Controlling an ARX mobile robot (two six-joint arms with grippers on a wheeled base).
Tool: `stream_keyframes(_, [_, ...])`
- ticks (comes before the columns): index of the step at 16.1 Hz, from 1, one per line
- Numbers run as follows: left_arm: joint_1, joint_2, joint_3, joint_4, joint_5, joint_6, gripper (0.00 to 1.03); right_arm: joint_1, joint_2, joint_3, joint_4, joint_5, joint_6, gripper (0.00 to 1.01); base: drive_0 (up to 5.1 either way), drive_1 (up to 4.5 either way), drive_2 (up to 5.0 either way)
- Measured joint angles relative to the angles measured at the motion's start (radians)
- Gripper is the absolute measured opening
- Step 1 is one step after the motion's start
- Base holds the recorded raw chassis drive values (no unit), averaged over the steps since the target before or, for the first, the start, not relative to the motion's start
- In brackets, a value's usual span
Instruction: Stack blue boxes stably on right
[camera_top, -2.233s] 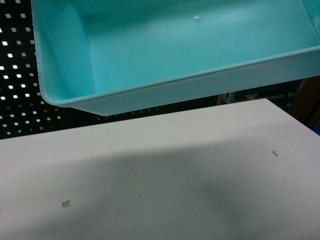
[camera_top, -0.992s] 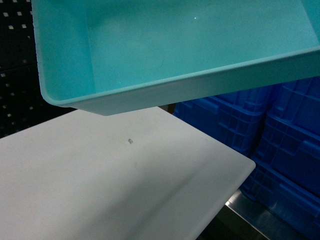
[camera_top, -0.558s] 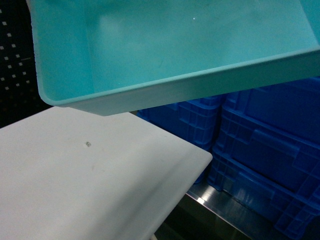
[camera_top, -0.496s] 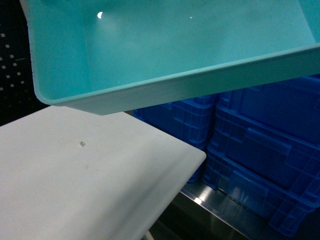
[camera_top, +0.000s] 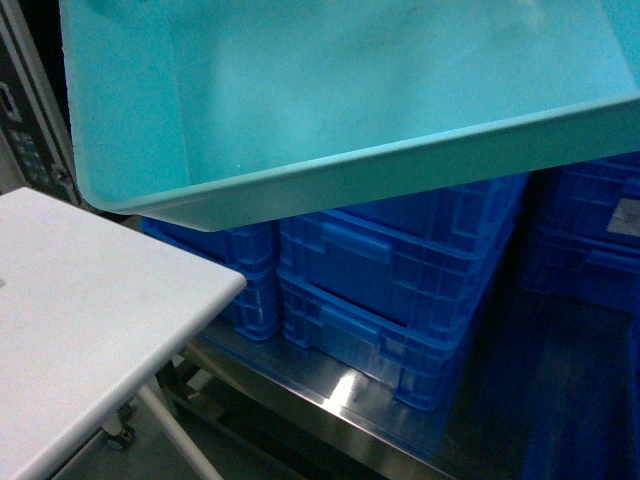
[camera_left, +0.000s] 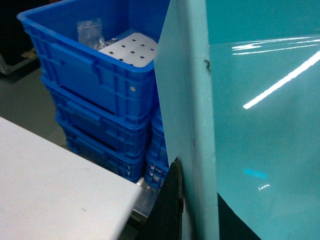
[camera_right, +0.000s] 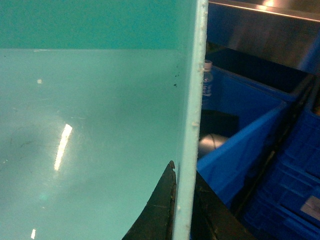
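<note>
Seen from the head camera, the light-turquoise tub (camera_top: 330, 100) hangs aloft across the top of the frame, its open inside facing the lens, above stacked ribbed dark-blue crates (camera_top: 400, 290) on a steel shelf (camera_top: 330, 395). The white table (camera_top: 90, 310), which filled the lower frame two seconds ago, has slid off to the lower left as the view swung right and the crates came in. In the left wrist view, the left gripper (camera_left: 196, 200) is clamped over the tub's rolled rim, one dark finger (camera_left: 167, 210) outside the wall, with crates (camera_left: 95, 95) stacked behind holding a white perforated plate (camera_left: 131, 47). In the right wrist view, the right gripper (camera_right: 182, 210) pinches the opposite rim the same way, beside an open royal-blue bin (camera_right: 240, 150).
</note>
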Motion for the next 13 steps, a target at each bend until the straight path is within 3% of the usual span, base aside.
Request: stream_keyframes(13, [-0.012,0.0,0.0,0.005,-0.007,0.002,0.02,-0.014,-0.001,-0.001,-0.002,0.0,0.0,0.07,-1.6,-1.62,-1.6])
